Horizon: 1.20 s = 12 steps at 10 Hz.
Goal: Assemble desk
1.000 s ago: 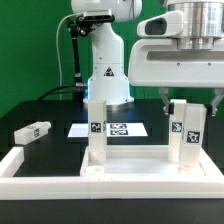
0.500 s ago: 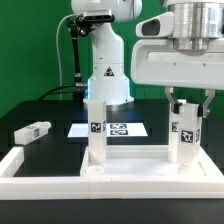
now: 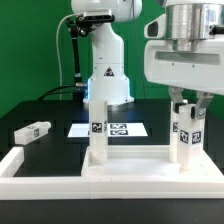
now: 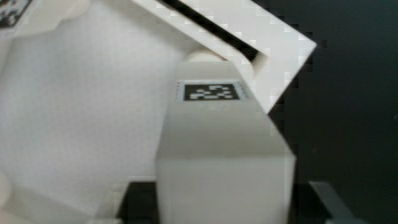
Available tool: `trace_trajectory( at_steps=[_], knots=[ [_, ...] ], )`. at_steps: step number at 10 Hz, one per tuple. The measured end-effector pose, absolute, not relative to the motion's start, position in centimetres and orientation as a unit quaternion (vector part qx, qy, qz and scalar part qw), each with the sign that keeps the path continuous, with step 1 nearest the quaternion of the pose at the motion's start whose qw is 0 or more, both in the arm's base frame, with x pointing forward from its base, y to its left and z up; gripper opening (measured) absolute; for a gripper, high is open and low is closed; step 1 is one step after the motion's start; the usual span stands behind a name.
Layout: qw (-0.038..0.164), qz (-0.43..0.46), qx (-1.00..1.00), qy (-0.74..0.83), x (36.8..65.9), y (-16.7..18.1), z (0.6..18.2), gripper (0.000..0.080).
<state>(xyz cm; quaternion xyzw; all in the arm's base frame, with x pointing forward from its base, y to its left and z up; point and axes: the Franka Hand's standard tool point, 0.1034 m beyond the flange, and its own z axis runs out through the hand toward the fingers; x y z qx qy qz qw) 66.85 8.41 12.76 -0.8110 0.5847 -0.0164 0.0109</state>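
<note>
— Start at the gripper (image 3: pixel 188 108). Apart or together?

— Together, clamped on the held leg post (image 3: pixel 186 138) at the exterior view's right, with one dark finger (image 3: pixel 176 102) pressed to each side near the top.

— Same story from the wrist?

— Mostly post there: the held leg post (image 4: pixel 222 165) filling the middle of the wrist view, very close, with a small black-and-white tag (image 4: pixel 214 92) high on its face. (The dark fingertips show at the bottom, one on each side of the post.)

— Upright or tilted?

— Upright, planted on the desk panel (image 3: pixel 135 165) at its corner toward the exterior view's right.

— Anything else on the panel?

— Second leg post (image 3: pixel 97 135), also upright, at the corner toward the exterior view's left, tagged on its front, well apart from the gripper.

— And off the panel?

— Loose leg post (image 3: pixel 33 131) lying on its side on the black table (image 3: pixel 55 145), far toward the exterior view's left. Behind the panel, flat on the table, the marker board (image 3: pixel 118 129), seen between the two upright posts.

— Around the edge?

— Low white border rail (image 3: pixel 14 162) running along the exterior view's left and across the front, just beside the panel; touching or not, hard to tell. Farther back, the arm's white base (image 3: pixel 105 70) against a green backdrop (image 3: pixel 30 50).
</note>
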Motion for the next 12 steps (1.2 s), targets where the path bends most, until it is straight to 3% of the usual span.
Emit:
trace_trajectory(
  at_steps=[3, 6, 7, 8, 12],
  knots=[
    [0.022, -0.011, -0.672, 0.74, 66.8, 9.3, 12.7, 0.029],
    [0.023, -0.014, -0.678, 0.735, 66.9, 9.3, 12.7, 0.0305],
    [0.016, -0.02, -0.704, 0.709, 66.8, 9.3, 12.6, 0.0476],
    [-0.01, -0.04, -0.756, 0.653, 66.5, 9.9, 12.4, 0.0614],
    [-0.021, -0.057, -0.859, 0.509, 66.7, 10.7, 12.5, 0.0649]
  ],
)
